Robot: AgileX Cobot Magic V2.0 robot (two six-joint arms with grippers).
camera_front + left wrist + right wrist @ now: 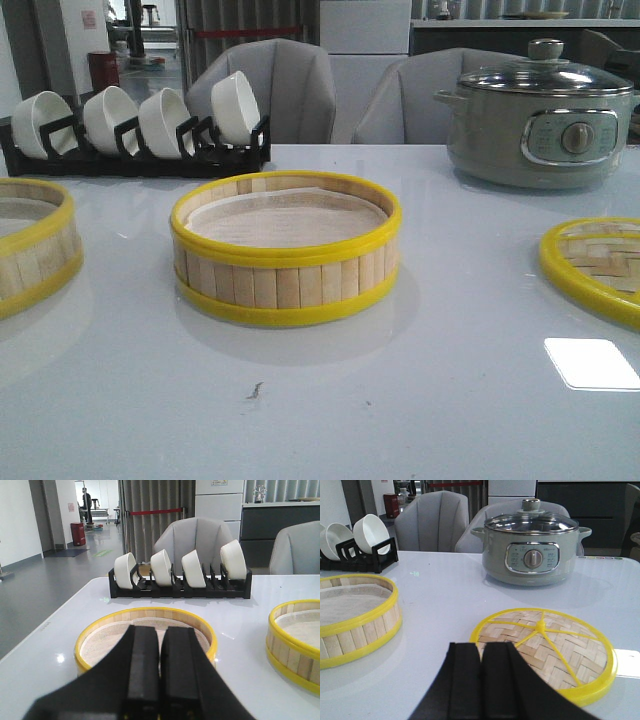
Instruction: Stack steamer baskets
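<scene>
Closed left end effector (160,680) faces steamer basket (146,640).

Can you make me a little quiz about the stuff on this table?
1. True or false: the two steamer baskets, centre basket and left basket, are already stacked.
2. How many white bowls stand in the black rack?
3. What lies nearest the right gripper? A) the woven lid B) the rack C) the grey-green pot

Key: 1 false, they sit apart on the table. 2 four. 3 A. Both the right gripper and left gripper show fingers closed together, holding nothing.
</scene>
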